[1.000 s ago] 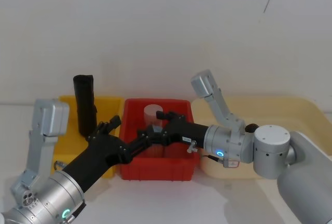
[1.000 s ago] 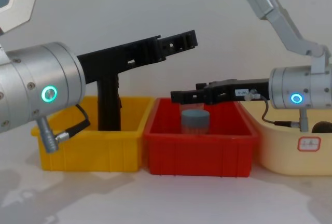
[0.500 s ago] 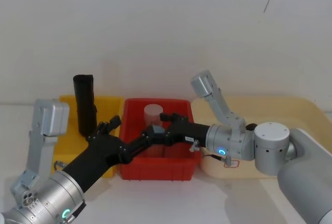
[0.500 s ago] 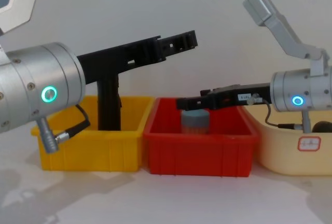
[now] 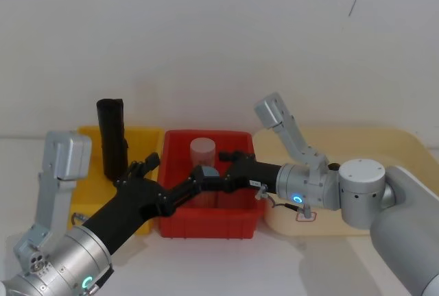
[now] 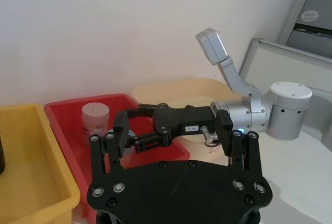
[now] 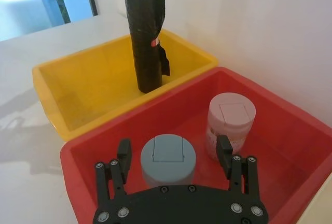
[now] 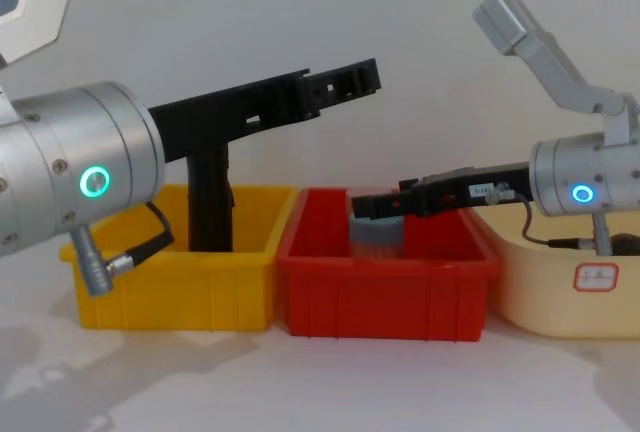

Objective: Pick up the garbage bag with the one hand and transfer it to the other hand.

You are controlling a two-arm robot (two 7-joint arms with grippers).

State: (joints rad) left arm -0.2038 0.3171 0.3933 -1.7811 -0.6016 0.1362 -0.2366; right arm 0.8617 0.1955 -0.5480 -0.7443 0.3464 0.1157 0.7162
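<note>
The right gripper [image 7: 174, 154] has been lowered into the red bin [image 5: 240, 224], spread around the grey-lidded jar [image 7: 168, 159]; the garbage bag [image 5: 112, 137], left of that bin, remains untouched, and the left gripper [image 6: 174, 138] is held spread.

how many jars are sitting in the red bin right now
2: a grey-lidded jar between the open right gripper's fingers, and a pink-lidded jar farther back in the red bin. No others visible.

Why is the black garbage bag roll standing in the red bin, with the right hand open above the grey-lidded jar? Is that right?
Not quite. The garbage bag stands in the yellow bin, as the right wrist view shows. The right hand is indeed open above the grey-lidded jar.
</note>
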